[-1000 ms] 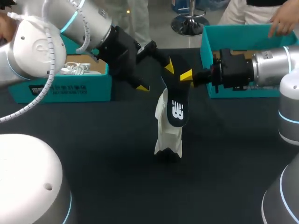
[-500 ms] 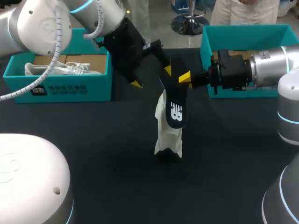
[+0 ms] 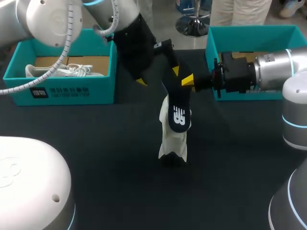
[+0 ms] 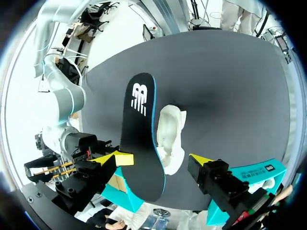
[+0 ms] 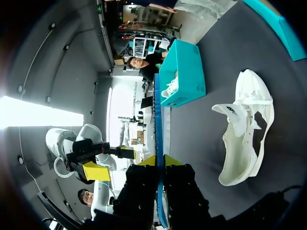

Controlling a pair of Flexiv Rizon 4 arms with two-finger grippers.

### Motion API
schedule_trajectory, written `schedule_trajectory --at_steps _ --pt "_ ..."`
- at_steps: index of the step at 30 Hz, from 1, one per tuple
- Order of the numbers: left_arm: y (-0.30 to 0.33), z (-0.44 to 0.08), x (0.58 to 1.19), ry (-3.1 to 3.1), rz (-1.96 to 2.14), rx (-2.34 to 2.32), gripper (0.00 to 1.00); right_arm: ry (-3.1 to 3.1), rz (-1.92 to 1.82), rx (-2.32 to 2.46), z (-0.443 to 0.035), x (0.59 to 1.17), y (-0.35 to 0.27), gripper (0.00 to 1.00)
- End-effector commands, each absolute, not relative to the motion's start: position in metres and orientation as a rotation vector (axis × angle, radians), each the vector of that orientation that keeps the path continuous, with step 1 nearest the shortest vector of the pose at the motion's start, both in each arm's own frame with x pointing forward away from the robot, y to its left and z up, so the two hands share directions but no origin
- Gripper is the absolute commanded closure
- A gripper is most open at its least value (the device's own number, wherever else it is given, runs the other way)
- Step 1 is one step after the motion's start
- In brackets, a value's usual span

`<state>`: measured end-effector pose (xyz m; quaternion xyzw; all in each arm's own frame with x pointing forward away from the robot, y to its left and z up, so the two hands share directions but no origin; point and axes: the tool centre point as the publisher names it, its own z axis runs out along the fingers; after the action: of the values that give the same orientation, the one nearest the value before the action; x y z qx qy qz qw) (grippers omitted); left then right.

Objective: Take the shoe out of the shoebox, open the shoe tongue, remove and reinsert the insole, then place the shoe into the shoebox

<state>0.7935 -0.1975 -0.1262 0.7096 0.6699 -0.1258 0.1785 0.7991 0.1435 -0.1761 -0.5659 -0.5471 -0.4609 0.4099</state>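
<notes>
Table (image 3: 96, 143): dark, matte, carrying both boxes and the shoe.
Left shoebox (image 3: 62, 91): teal, open, at far left of table; printed label on front wall.
Second shoe (image 3: 67, 71): white, laces showing, lying inside left shoebox.
Left gripper (image 3: 158, 76): on arm coming in from upper left, hanging over table's middle. Fingers spread wide, nothing clamped. Upper end of insole is not in the gap. One yellow tip close by right gripper's tip, other tip well clear of insole, out toward left shoebox. Cannot tell if the near finger touches insole.
Insole (image 3: 178, 112): black, white logo on face, blue rim showing in wrist views. Held up in the air, hanging down at a slant, lower end over the shoe. In left wrist view, running lengthwise below the left fingers, just beside shoe's opening.
Shoe (image 3: 172, 141): white, on table near the middle, outside both boxes, upper part hidden behind insole in head view. In right wrist view, lying on table ahead of right gripper, tongue folded back, opening wide.
Right gripper (image 3: 191, 80): reaching in level from the right, clamped on insole's upper end. Right wrist view shows both yellow tips pressed on either side of the thin blue edge.
Right shoebox (image 3: 249, 36): teal, open, at far right, behind right gripper's wrist; inside mostly hidden by arm.
</notes>
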Motion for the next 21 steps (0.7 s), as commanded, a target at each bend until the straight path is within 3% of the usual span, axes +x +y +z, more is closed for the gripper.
schedule_trajectory --at_steps 1,21 --pt "-0.212 -0.118 0.789 1.908 -0.178 2.063 0.0 -1.376 -1.154 -1.434 -0.177 0.801 0.146 1.0" --pt "-0.232 -0.13 0.808 2.106 0.002 2.099 0.0 -1.366 -1.154 -1.432 -0.18 0.802 0.152 1.0"
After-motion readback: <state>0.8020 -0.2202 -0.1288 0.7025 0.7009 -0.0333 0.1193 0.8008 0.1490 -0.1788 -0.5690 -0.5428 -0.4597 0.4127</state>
